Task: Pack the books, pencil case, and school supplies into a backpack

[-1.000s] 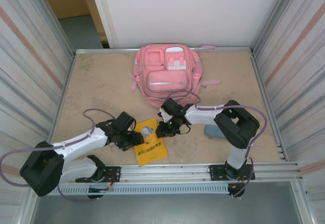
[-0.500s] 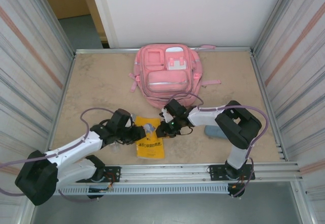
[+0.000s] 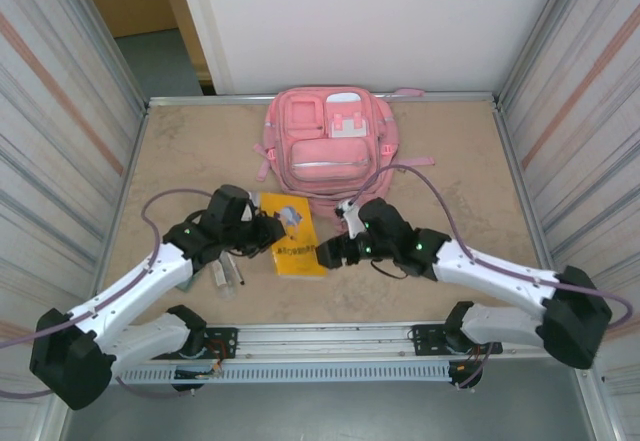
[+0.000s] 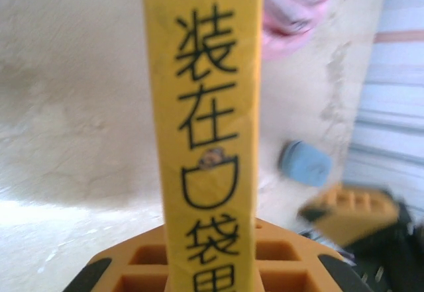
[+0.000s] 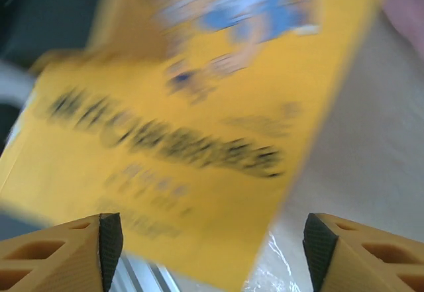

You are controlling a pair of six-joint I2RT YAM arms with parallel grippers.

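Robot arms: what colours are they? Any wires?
The left arm and right arm are white tubes with black joints. A purple-grey cable loops along each. The left hand and right hand are black, with orange fingers full of square holes and black pads.

The beige counter [image 3: 180,151] bears the pink backpack [image 3: 330,146], lying flat at the far middle. Small supplies [image 3: 226,273] lie near its left front. A blue-grey pouch [image 4: 305,163] rests on it too.
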